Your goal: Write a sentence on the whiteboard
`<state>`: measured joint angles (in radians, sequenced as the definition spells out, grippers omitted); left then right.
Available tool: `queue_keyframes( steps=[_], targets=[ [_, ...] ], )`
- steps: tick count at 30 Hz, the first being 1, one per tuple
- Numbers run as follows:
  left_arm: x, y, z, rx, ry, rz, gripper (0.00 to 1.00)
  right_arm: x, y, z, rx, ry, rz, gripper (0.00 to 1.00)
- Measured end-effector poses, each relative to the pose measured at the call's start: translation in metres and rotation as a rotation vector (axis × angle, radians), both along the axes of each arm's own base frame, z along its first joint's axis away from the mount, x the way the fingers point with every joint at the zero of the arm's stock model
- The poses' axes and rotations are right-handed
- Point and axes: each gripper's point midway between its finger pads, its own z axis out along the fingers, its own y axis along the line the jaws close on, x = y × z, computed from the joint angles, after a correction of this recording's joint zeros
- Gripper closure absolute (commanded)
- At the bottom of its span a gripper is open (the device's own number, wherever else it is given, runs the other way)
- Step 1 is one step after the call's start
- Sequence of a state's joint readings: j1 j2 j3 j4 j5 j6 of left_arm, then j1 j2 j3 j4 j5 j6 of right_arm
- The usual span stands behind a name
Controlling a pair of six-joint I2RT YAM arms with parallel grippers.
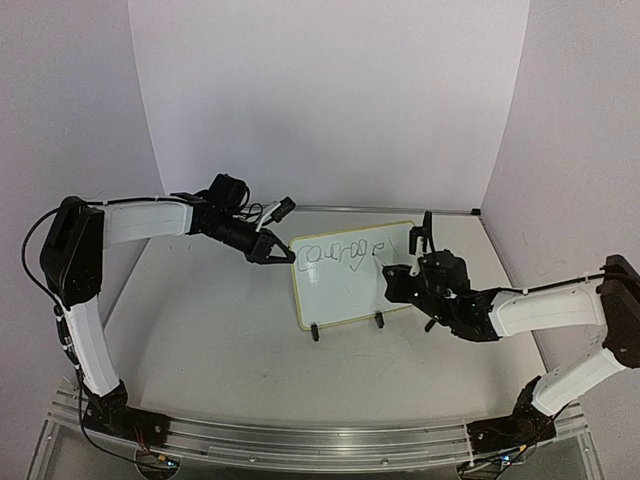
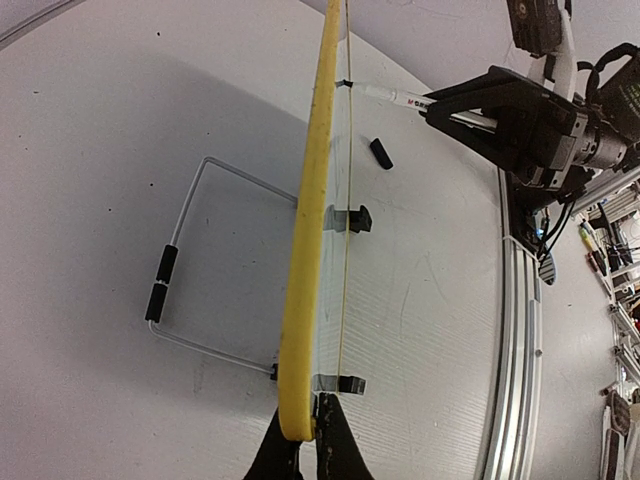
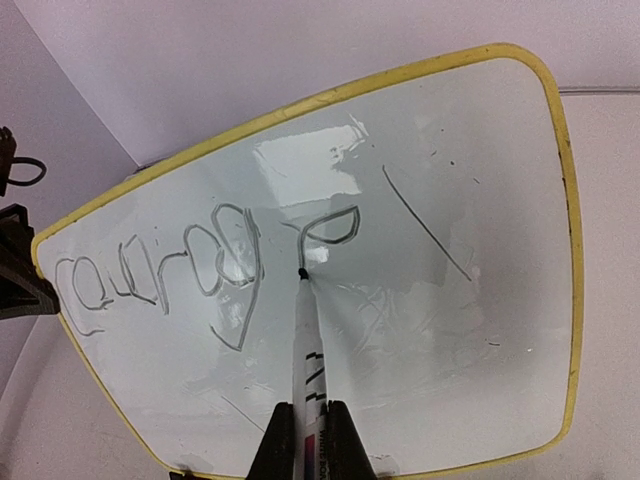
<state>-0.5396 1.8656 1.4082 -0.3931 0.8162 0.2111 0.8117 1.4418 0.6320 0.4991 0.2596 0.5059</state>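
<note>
Gray table (image 1: 200, 340) carries the whiteboard (image 1: 345, 295), propped upright at mid-table between the two arms, on black clip feet (image 1: 315, 333) with a wire stand (image 2: 162, 283) behind it. The left gripper (image 1: 283, 250), at the board's left edge, has its jaws pinched narrow on the yellow rim. The right gripper (image 3: 308, 440), on the board's right side, is clamped on a marker (image 3: 305, 345) whose tip touches the white face. The sentence (image 3: 205, 270) crosses the board's upper part as one line, reading roughly "courage".

The arms (image 1: 150, 220) are white-shelled with black joints (image 1: 70, 250), pincers (image 1: 284, 252) and cables (image 1: 30, 232).
</note>
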Motion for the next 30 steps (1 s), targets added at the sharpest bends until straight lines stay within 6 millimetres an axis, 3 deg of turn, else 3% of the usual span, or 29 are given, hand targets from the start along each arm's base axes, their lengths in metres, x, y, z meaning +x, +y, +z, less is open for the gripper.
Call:
queue_keyframes(
  steps=[24,30],
  targets=[
    [0.0,0.0,0.0,0.0,-0.001,-0.001,1.0,0.0,-0.021,-0.006,-0.054,0.019,-0.105,1.0],
    [-0.001,-0.002,0.001,-0.003,-0.015,-0.012,1.0,-0.003,-0.027,0.005,-0.075,0.003,-0.098,1.0]
  ],
)
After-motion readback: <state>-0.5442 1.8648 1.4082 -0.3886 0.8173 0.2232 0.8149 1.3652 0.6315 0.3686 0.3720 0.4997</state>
